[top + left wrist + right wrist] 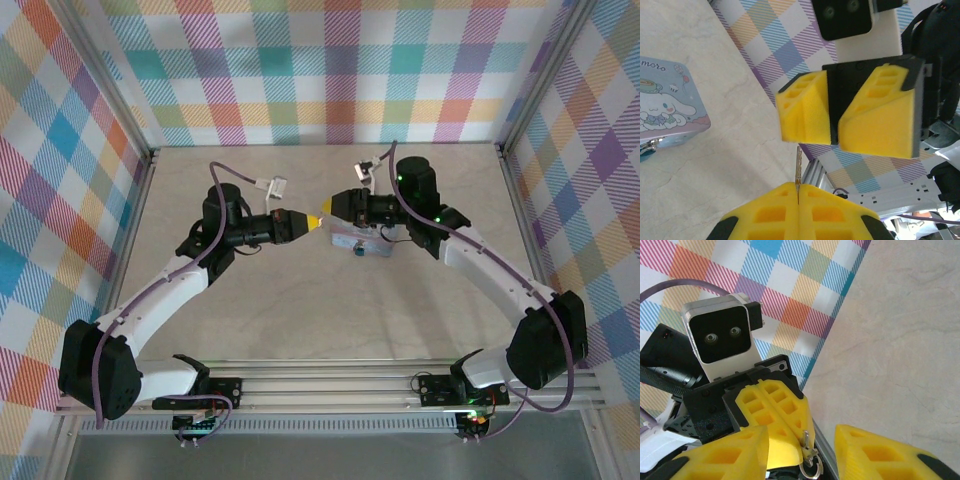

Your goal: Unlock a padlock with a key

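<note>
Above the left pincer [798,192], pressed shut on it, the key [798,167] points to 12 o'clock; the right pincer [835,142] is spread. The padlock [357,250] sits at 7 o'clock on the box [375,243]. Key likely light, stiff, slippery: pinch its flats.

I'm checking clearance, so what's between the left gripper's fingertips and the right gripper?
Just the key, sticking out of the shut left gripper toward the open right gripper; the left wrist view shows it.

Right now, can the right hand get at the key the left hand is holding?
Probably yes. The right hand is open and faces the left hand, which is shut on the key with part of it sticking out, and nothing lies between them.
</note>
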{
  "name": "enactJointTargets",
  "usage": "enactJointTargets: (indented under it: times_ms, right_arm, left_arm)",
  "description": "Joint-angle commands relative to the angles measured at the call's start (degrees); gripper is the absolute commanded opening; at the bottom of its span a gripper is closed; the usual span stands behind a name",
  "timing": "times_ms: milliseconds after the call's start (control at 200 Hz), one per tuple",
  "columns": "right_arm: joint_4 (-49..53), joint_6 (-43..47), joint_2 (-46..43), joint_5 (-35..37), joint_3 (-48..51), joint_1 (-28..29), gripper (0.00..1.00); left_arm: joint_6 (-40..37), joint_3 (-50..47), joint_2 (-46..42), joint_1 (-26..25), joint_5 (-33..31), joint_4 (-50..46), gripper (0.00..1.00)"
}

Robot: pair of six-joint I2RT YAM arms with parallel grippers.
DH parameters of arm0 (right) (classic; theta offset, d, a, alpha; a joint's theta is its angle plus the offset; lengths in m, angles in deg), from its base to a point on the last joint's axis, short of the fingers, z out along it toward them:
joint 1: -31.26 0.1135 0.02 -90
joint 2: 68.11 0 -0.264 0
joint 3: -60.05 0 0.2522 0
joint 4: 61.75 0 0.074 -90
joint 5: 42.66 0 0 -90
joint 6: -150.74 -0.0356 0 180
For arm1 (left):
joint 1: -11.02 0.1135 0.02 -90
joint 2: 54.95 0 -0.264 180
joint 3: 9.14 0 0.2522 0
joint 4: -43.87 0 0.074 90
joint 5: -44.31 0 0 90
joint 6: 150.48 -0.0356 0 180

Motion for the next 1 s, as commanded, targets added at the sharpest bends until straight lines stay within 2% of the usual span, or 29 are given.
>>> enactJointTargets:
  times_ms: [0, 240, 485, 625, 725, 875, 995]
  right_arm:
    - [-5.63, -2.71, -0.25, -2.59, 1.43, -0.03, 0.36]
    - [-6.8, -3.23, 0.04, -4.18, 1.73, 0.03, 0.27]
    - [-8.02, -3.92, 1.2, -5.95, 1.56, 0.2, 0.26]
    - [-8.29, -3.94, 1.84, -6.6, 1.12, 0.55, 0.21]
    - [-8.38, -3.77, 2.32, -7.13, 0.72, 0.96, 0.16]
    - [-8.27, -2.82, 2.37, -7.33, 0.59, 1.17, 0.0]
    - [-7.24, -0.66, 1.91, -6.55, 0.6, 1.16, 0.0]
  left_arm:
    - [1.52, -0.77, -2.0, 0.81, -0.56, 3.41, 0.0]
    - [2.71, -0.64, -2.34, 0.92, -1.18, 3.54, 0.0]
    - [3.26, -0.75, -2.62, 0.91, -0.94, 3.72, 0.0]
    - [3.35, -0.52, -2.71, 0.91, -0.76, 3.72, 0.0]
    - [3.44, -0.51, -2.75, 0.92, -0.83, 3.55, 0.0]
    - [3.32, -0.47, -2.76, 0.92, -0.78, 3.33, 0.0]
    - [2.29, -0.24, -3.03, 0.91, -0.91, 1.74, 0.0]
